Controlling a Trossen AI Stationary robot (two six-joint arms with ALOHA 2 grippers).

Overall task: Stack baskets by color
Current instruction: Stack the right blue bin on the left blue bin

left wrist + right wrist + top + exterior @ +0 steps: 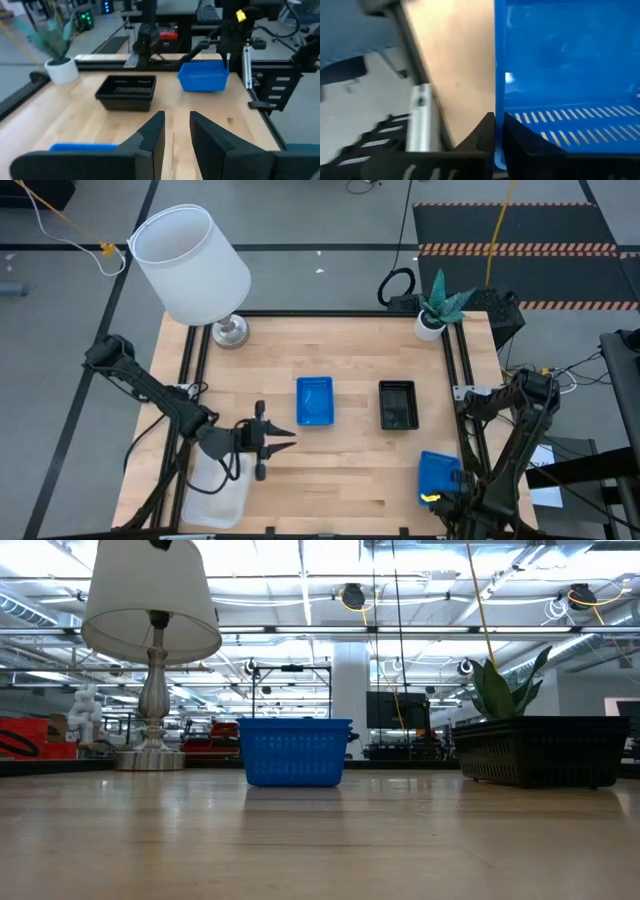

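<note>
A blue basket (315,400) and a black basket (397,404) rest on their bottoms side by side at the table's middle. A second blue basket (438,472) is at the near right edge, with my right gripper (438,498) shut on it from above. A clear basket (215,492) lies at the near left, under my left arm. My left gripper (275,438) hovers left of the middle blue basket, pointing toward the table's right, open with nothing between its fingers (152,137). My right gripper (499,120) pinches the blue basket's near end wall (499,85), one finger (485,135) outside and one (517,135) inside. The fingers come steeply from above, pointing down. Whether the basket's bottom (202,85) still touches the table, I cannot tell.
A white-shaded lamp (190,265) stands at the far left corner, and a small potted plant (435,310) at the far right. Black frame rails (455,370) run along the table's edges. Bare wood lies between the baskets and the near edge.
</note>
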